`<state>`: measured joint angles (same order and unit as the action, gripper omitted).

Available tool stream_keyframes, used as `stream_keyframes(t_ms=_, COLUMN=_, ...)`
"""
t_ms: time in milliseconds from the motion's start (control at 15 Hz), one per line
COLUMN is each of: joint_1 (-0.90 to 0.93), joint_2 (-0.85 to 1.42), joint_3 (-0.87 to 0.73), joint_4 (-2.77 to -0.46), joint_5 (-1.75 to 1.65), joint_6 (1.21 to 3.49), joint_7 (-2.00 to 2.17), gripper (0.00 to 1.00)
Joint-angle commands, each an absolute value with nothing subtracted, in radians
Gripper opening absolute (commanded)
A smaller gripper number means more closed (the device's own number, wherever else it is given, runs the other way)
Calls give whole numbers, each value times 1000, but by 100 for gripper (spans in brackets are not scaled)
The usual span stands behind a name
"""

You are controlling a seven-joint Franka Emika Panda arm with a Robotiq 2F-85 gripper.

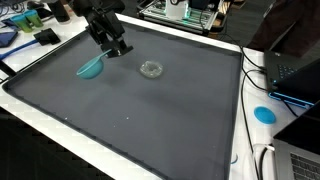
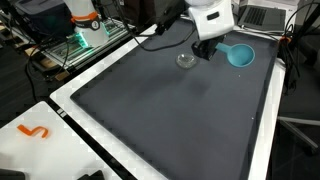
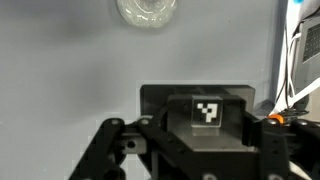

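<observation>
Fingers (image 1: 120, 47) holding the bowl's handle | above table (image 1: 150, 125), between blue bowl (image 1: 92, 68) and clear dish (image 1: 151, 69)

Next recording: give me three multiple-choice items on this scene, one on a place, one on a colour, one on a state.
1. Where is the scoop? A held above the dark mat; B at its middle; C on the floor.
2. The scoop's colour? A red; B blue; C yellow.
3. The clear dish is: A lifted off the mat; B lying free on it; C inside the scoop.
A: it is held above the mat in both exterior views. B: plainly blue. B: the dish rests flat, apart from the gripper.
</observation>
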<state>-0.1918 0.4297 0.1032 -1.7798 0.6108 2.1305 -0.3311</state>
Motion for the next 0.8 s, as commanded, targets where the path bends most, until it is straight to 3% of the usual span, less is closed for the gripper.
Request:
stream_keyframes(t_ms=0, joint_1=-245, joint_2=328, joint_3=103, joint_4=-1959, joint_5=776, joint_6=2183, joint_7=-523, gripper=28)
stream_keyframes(t_ms=733, joint_1=-234, joint_2=247, joint_3=-12, joint_4=-2170, joint_5=1094, joint_6=2186, joint_7=-942, gripper=28)
